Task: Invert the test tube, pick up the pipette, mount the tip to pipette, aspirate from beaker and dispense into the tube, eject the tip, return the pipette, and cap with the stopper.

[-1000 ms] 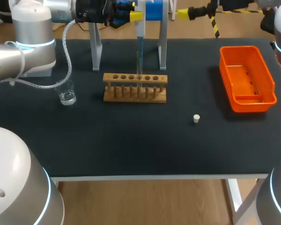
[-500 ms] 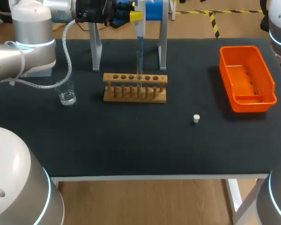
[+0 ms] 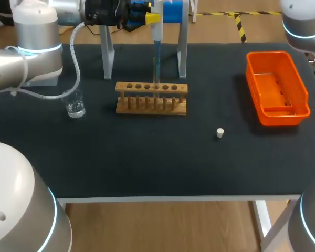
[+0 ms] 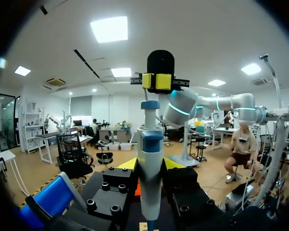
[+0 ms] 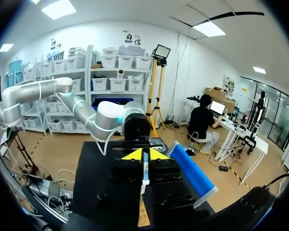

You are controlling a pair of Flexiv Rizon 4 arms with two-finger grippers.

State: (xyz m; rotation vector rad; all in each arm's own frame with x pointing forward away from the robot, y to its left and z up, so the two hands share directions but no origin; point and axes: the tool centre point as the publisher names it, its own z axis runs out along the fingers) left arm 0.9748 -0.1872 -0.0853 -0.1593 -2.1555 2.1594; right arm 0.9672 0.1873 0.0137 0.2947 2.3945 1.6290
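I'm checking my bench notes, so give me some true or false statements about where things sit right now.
1. The small white stopper lies on the black table, apart from the wooden test tube rack. True.
2. The orange plastic bin sits at the table's left side. False: the bin sits at the right.
3. The clear glass beaker stands left of the rack. True.
4. The blue and white pipette lies flat on the table. False: the pipette hangs upright, held in the left hand.

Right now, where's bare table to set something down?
Front strip of the table, from the rack and stopper to the near edge, is bare; so is the gap between rack and orange bin. Crowded behind the rack: stand legs, pipette.
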